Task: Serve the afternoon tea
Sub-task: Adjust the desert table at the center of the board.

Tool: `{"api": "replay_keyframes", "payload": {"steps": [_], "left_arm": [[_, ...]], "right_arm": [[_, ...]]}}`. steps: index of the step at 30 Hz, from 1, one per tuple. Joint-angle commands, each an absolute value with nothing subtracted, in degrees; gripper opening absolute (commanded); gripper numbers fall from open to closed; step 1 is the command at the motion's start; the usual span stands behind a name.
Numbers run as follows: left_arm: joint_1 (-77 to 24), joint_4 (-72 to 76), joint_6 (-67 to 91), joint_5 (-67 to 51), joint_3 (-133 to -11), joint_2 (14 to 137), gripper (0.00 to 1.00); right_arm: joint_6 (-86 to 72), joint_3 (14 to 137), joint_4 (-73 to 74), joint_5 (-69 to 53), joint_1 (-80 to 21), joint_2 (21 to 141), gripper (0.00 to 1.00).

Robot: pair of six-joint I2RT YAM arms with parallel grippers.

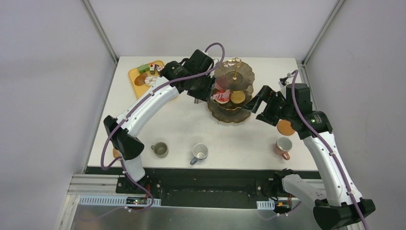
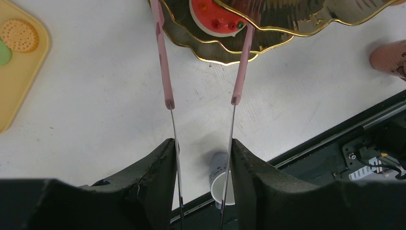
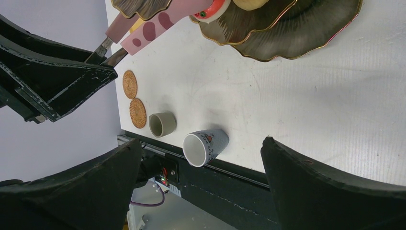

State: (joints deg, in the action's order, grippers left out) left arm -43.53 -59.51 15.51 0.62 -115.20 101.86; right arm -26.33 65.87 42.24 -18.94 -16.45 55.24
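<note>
From above, we see a white counter [image 1: 158, 120] carrying a dark, gold-rimmed three-tier stand [image 1: 225, 115] toward the back. The left fingers [image 1: 202, 92] reach its left side, and the right fingers [image 1: 258, 99] sit just to its right. Along the near edge stand an olive mug [image 1: 160, 149], a grey-blue mug [image 1: 199, 152] and a pink mug [image 1: 283, 146], with a brown round coaster [image 1: 286, 127] just behind the pink one. A yellow-orange rectangular tray [image 1: 136, 79] lies at the back left.

At the left wrist, the left fingers [image 2: 143, 187] pinch the metal arms of pink-tipped tongs [image 2: 165, 72]. A red doughnut [image 2: 213, 19] on a tier of the stand [image 2: 210, 52] lies between the tong arms; we cannot tell whether they touch it.

At the right wrist, the right fingers [image 3: 86, 191] are spread wide, holding nothing. Beyond them are the grey-blue mug [image 3: 206, 146], the olive mug [image 3: 163, 124] and two more coasters [image 3: 129, 84].
</note>
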Motion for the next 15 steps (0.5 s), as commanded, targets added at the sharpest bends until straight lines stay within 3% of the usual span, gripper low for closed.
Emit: {"api": "replay_keyframes", "payload": {"steps": [1, 15], "left_arm": [[-43.9, -60.7, 15.2, 1.6, -114.6, 96.4, 0.42], [-43.2, -57.6, 20.5, -1.9, -108.2, 93.8, 0.20]], "right_arm": [[-26.2, 65.8, 40.9, -19.4, -16.6, 55.0, 0.99], [-26.2, 65.7, 40.4, -20.2, -16.7, 55.3, 0.99]]}}
